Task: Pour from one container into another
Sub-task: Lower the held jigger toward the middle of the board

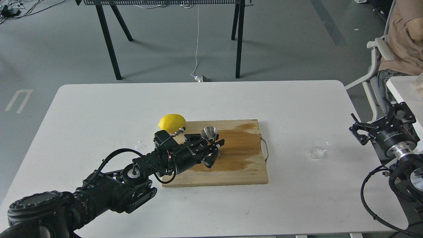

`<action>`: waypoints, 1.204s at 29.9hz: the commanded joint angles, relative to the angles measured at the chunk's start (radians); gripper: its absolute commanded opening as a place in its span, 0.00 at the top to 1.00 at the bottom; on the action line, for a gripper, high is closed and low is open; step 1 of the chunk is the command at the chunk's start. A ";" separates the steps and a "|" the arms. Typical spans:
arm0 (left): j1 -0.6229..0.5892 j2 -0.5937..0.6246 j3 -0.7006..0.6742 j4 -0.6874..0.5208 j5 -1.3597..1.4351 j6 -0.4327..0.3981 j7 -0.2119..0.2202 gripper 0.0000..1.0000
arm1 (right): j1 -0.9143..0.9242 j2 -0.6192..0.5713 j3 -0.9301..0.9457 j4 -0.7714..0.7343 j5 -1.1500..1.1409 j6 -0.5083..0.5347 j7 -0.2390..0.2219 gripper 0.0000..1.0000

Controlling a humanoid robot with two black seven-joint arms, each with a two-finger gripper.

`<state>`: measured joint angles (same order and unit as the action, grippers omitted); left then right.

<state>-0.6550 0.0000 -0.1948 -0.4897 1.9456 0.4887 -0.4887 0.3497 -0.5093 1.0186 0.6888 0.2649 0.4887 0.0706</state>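
Note:
The steel jigger (209, 133) stands upright on the wooden cutting board (238, 170), mouth up. My left gripper (212, 147) is shut on the jigger's lower part, and its fingers hide the waist and base. On the white table, right of the board, the small clear cup (318, 148) sits by itself. At the right edge, my right gripper (380, 122) is open and holds nothing, a short way right of the cup.
A yellow lemon (172, 121) lies at the board's far left corner, just behind my left wrist. The board has a wet stain and a wire handle (265, 148) on its right side. Beyond the table's right edge a person sits on a white chair (375, 62).

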 commanded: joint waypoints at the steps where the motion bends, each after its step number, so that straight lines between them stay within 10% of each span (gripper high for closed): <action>1: 0.000 0.000 0.000 0.000 0.000 0.000 0.000 0.59 | -0.001 0.000 0.000 0.000 0.000 0.000 0.000 0.00; 15: 0.005 0.000 0.000 -0.006 -0.002 0.000 0.000 0.25 | -0.006 0.000 0.000 0.000 0.000 0.000 0.000 0.00; 36: 0.040 0.000 -0.005 -0.007 -0.004 0.000 0.000 0.18 | -0.014 0.000 0.001 0.001 0.000 0.000 0.000 0.00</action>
<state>-0.6206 0.0000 -0.1960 -0.4971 1.9419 0.4887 -0.4887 0.3361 -0.5093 1.0198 0.6904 0.2654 0.4887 0.0706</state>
